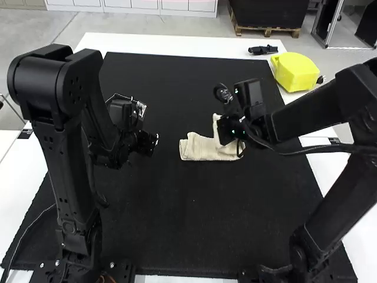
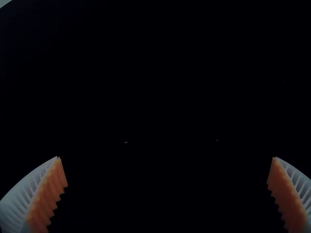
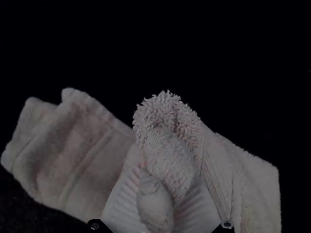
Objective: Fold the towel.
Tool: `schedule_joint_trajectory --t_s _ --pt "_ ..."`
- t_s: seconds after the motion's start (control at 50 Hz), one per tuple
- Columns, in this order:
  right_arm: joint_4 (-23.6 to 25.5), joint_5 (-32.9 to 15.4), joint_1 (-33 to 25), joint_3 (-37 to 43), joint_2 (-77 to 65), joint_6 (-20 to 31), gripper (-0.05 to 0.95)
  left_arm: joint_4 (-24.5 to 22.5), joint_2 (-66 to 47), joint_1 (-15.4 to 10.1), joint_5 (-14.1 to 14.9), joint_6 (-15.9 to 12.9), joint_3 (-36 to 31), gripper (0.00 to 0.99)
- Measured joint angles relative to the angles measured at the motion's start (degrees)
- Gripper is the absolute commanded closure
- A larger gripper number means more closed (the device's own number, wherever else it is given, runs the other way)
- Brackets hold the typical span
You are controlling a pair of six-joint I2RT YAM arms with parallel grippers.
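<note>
The cream towel (image 1: 200,148) lies in a narrow folded strip near the middle of the black mat, its right part raised. At that raised part is my right gripper (image 1: 226,128). In the right wrist view, the right gripper (image 3: 163,170) is shut on a bunched middle part of the towel (image 3: 73,155), with cloth bulging between and over its white ribbed fingers. Layers of cloth spread to both sides of it. My left gripper (image 1: 151,142) is over the mat, left of the towel and apart from it. The left wrist view has the left gripper (image 2: 166,160) wide open, nothing between its pads.
The black mat (image 1: 177,230) covers most of the white table (image 1: 171,42). A yellow object (image 1: 294,71) stands at the back right edge, with a small black item (image 1: 263,50) behind it. A dark cable runs along the right arm.
</note>
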State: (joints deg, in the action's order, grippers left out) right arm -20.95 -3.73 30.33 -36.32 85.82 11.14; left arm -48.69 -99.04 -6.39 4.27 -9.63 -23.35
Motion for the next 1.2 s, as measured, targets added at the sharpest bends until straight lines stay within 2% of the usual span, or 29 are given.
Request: schedule_joint_trajectory --t_s 0.3,0.58,0.78,1.2 --pt "-2.4 0.0 4.1 0.0 1.6 0.0 0.91 -0.1 0.0 -0.2 -0.9 0.0 0.0 0.03" --pt "-6.5 0.9 4.1 0.1 8.6 0.9 0.91 -0.5 0.0 -3.8 -2.3 0.3 0.0 0.03" --pt "-8.5 0.9 4.1 0.2 10.0 2.0 0.91 -0.5 0.0 -4.9 -3.4 0.7 -0.2 0.031" --pt "-9.4 0.9 4.1 -1.8 10.1 3.1 0.91 -0.4 0.0 -5.0 -4.3 1.1 -0.3 0.031"
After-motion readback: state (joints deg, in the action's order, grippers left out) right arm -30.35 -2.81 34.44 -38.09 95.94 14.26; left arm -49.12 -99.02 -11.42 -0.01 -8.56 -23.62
